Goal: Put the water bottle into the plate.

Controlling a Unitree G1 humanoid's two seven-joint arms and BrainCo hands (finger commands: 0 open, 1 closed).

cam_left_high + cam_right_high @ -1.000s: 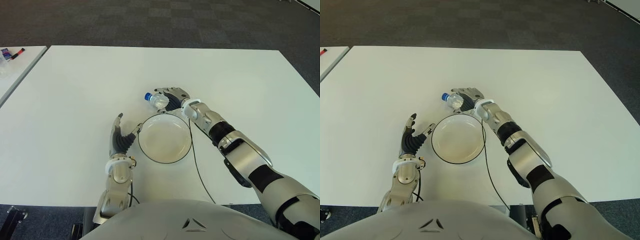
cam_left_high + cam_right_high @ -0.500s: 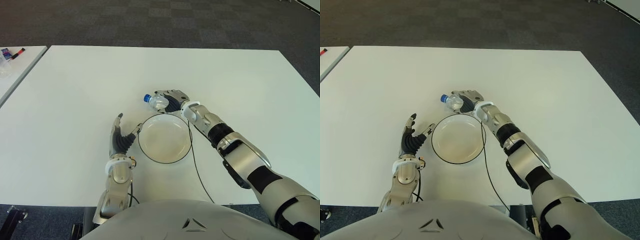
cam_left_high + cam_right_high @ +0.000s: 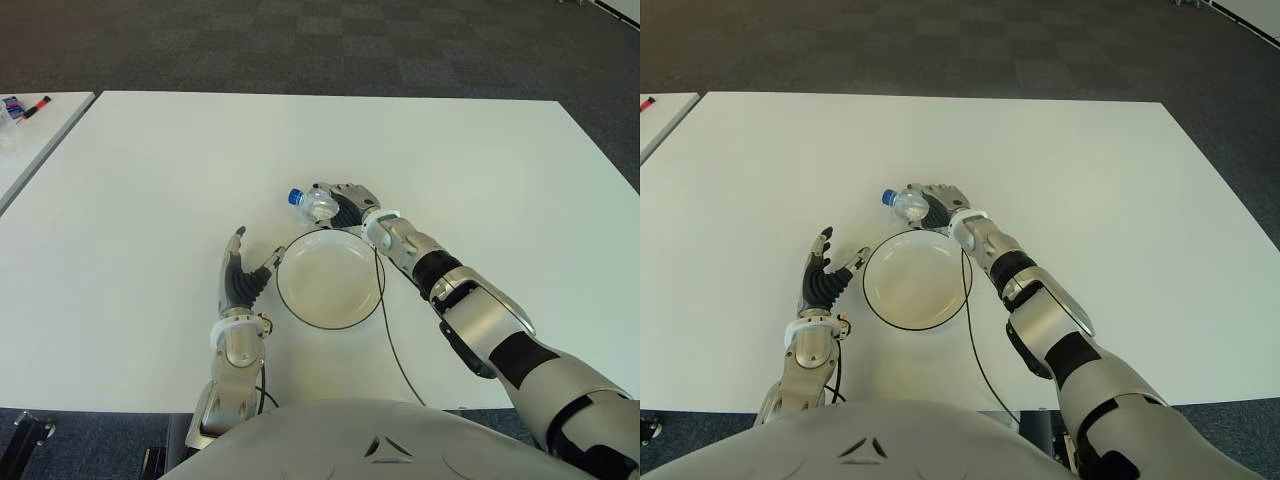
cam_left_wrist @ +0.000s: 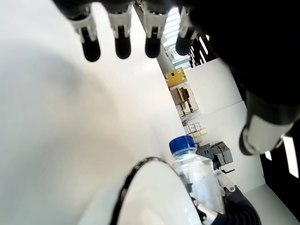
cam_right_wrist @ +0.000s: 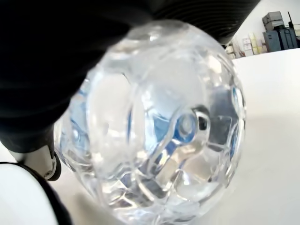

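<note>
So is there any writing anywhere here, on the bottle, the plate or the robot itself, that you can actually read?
None can be read.
water bottle, on the table between the right hand's open fingers: clear, blue cap, no label visible.
plate: plain white, dark rim, no print.
left hand, beside the plate on its left: no markings seen.
boxes in the left wrist view's background: too small to read.

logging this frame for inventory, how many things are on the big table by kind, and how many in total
water bottle: 1, at the right hand, not yet held, just beyond the plate's far rim
plate: 1, nothing in it
total: 2 things on the white table
The left hand, fingers spread, shows just left of the plate.
</note>
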